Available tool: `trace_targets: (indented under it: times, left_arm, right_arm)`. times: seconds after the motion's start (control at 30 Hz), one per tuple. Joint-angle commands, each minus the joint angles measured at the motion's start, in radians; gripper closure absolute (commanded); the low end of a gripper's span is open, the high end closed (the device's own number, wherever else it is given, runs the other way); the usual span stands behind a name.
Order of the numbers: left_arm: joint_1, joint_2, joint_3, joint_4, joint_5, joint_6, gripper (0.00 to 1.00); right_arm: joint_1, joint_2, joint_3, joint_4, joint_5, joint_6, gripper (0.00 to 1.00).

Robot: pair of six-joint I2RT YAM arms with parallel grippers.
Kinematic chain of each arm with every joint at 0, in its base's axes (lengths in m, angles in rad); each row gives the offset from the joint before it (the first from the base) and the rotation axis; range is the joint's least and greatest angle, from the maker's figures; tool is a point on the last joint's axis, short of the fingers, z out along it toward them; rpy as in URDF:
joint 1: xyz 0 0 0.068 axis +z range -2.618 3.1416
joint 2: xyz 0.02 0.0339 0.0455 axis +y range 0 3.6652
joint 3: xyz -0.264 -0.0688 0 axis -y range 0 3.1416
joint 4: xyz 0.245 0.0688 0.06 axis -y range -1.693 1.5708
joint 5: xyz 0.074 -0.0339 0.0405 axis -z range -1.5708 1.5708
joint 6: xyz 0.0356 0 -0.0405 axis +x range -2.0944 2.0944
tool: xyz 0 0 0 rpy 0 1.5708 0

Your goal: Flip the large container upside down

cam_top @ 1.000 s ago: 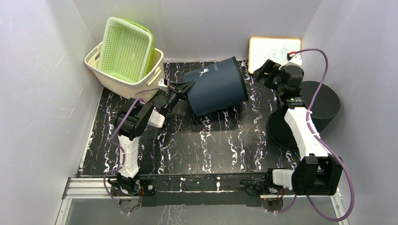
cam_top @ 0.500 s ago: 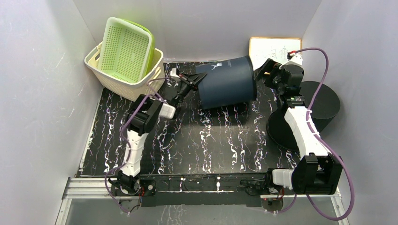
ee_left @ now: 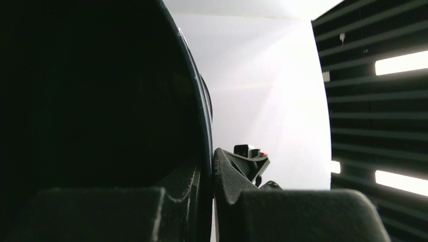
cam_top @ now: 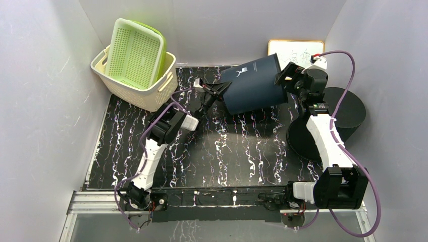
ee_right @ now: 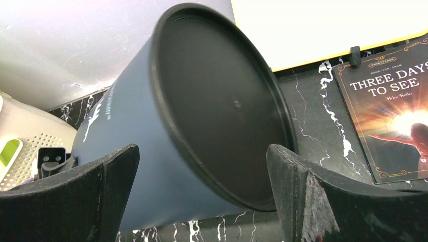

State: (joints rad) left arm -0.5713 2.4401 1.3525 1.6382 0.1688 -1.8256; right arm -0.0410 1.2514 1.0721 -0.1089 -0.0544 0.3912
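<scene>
The large dark blue container [cam_top: 252,85] lies tilted on its side at the back of the table, lifted off the surface. Its open mouth faces left and its flat base faces right. My left gripper [cam_top: 218,91] is shut on the container's rim, one finger inside and one outside; in the left wrist view the rim [ee_left: 204,126] is pinched between the pads of my left gripper [ee_left: 211,166]. My right gripper [cam_top: 285,75] is open right beside the base. In the right wrist view the container's base [ee_right: 222,106] fills the gap between the spread fingers of my right gripper [ee_right: 202,151].
A cream basket [cam_top: 151,93] holding a green basket [cam_top: 136,55] stands at the back left. A whiteboard [cam_top: 295,50] leans at the back right. A black round lid [cam_top: 348,108] lies at the right. A book [ee_right: 393,116] lies under the right gripper.
My left gripper has carried the container right and toward the back, raising its base end toward my right gripper. The right arm has barely moved.
</scene>
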Motion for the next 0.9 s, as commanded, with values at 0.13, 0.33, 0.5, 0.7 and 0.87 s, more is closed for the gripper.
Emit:
trace_targets:
  times: [0.13,0.33,0.5,0.7,0.87]
  left_arm:
    - [0.083,-0.012,-0.334,0.158,0.018,-0.008,1.00]
    - [0.161,-0.009,-0.452,0.158,0.058,0.000,1.00]
    - [0.213,-0.007,-0.516,0.158,0.102,0.028,1.00]
    - [0.232,-0.006,-0.586,0.157,0.138,0.060,1.00]
    - [0.241,0.000,-0.643,0.157,0.144,0.090,1.00]
  right_arm:
    - [-0.006,-0.011,0.033,0.042,0.014,-0.022,0.02]
    - [-0.006,-0.004,0.037,0.048,-0.004,-0.015,0.02]
    - [-0.006,0.003,0.037,0.050,-0.008,-0.013,0.02]
    - [-0.007,0.010,0.035,0.064,-0.032,0.002,0.02]
    - [-0.007,0.011,0.033,0.064,-0.040,0.003,0.02]
